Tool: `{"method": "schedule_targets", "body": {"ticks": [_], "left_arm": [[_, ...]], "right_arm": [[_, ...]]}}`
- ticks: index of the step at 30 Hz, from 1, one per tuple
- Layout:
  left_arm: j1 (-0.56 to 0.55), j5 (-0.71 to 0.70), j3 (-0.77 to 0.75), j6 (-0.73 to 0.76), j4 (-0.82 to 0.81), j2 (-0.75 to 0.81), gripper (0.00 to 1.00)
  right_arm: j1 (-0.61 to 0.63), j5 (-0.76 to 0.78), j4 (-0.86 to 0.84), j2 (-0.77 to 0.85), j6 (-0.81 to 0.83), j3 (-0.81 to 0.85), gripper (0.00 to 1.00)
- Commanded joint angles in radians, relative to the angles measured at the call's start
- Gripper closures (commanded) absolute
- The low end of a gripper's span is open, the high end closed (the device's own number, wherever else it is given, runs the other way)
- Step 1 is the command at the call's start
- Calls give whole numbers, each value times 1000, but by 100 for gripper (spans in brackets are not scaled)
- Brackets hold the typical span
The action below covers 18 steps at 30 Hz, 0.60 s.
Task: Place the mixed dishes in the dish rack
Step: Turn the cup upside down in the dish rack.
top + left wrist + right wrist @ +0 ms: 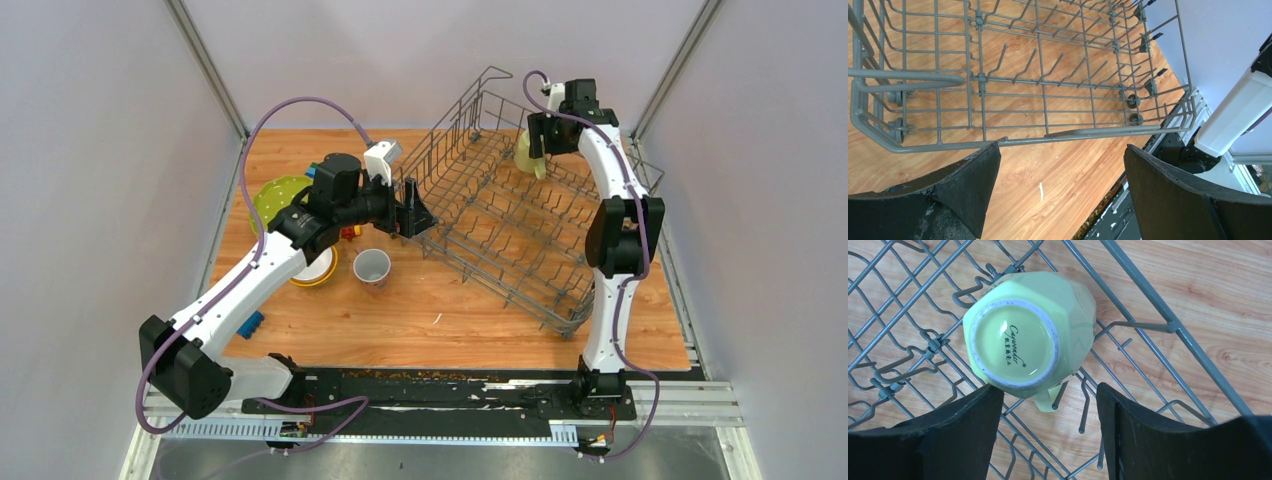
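The dish rack (510, 225), a big grey wire basket, sits on the right half of the wooden table. A pale-green mug (1028, 332) rests upside down on the tines near the middle of its far side. My right gripper (1050, 395) hovers just above it, open, the mug beyond the fingertips and only its handle between them. My left gripper (415, 218) is open and empty at the rack's left end, the rack's rim (1043, 137) just ahead of its fingers (968, 185). A lime-green dotted plate (275, 195), a yellow bowl (318, 268) and an upright mug (372, 266) stand on the table left of the rack.
A blue block (250, 324) lies near the left arm's forearm and a red block (350, 233) under its wrist. Grey walls and frame posts close in the table on three sides. The arm bases and a black rail (440, 385) run along the near edge.
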<state>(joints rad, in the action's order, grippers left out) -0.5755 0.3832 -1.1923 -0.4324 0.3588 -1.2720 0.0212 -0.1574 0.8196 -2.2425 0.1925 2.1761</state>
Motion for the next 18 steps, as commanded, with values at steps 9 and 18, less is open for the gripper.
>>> {"method": "schedule_targets", "body": {"ticks": [9,18], "left_arm": [[-8,63,-11,39,-73,10,0],[-127,20,-87,239,-13,-79,0]], "right_arm": [[-46,30,-36,-68,-86,63,34],[-91,-68,-19,-98,-120,50,34]]}}
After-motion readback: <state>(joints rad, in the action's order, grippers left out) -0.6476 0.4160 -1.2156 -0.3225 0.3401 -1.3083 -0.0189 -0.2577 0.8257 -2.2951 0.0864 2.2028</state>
